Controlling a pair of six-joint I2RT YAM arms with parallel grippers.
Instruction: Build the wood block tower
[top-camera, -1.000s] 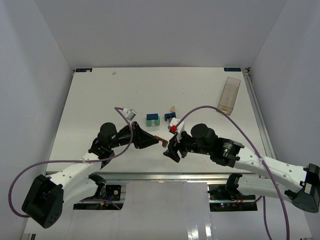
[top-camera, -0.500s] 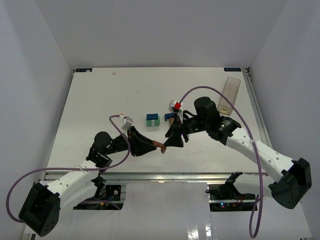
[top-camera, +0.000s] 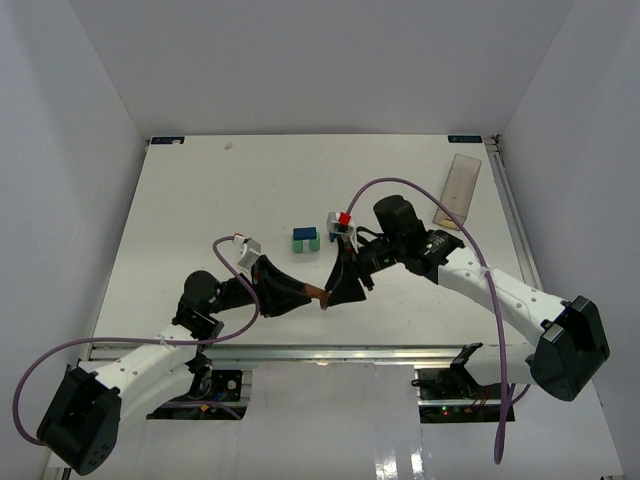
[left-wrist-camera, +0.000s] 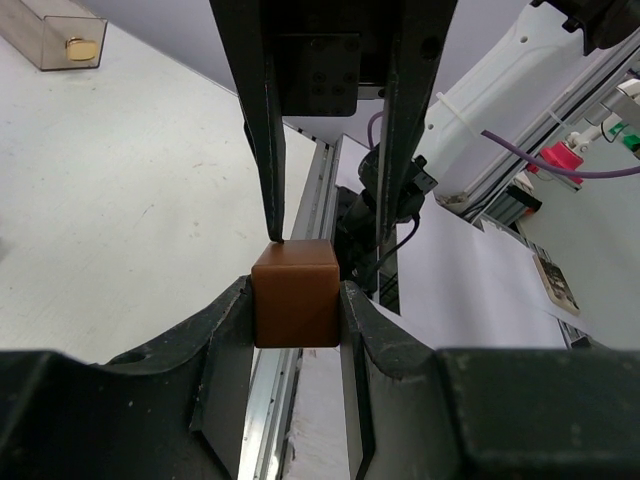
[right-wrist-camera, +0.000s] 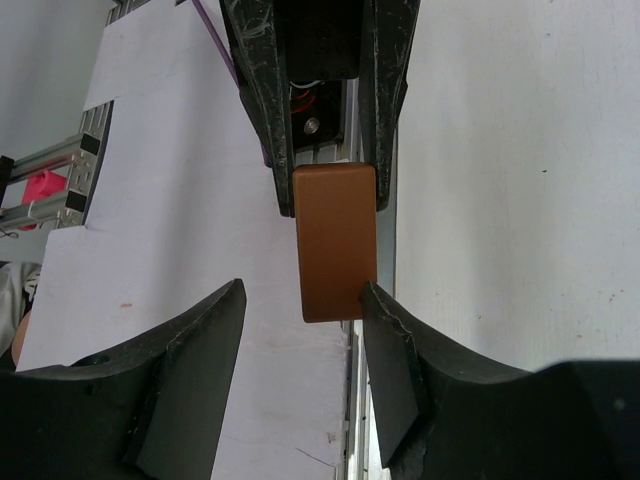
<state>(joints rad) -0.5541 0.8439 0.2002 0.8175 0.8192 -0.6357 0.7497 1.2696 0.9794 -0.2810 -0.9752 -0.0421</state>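
The left claw (left-wrist-camera: 295, 290) grasps the brown brick (right-wrist-camera: 335, 240) by one end and holds it in the air above the near part of the table (top-camera: 200, 200), apart from the green and blue blocks (top-camera: 305, 238). The right claw (right-wrist-camera: 303, 300) stands around the free end but is not clenched: one finger is just beside the brick, while the other shows a clear gap. For a good handover, I think the right claw should first centre itself, then close fully on the flat sides. Only after this should the left claw let go, so the brick does not twist or fall.
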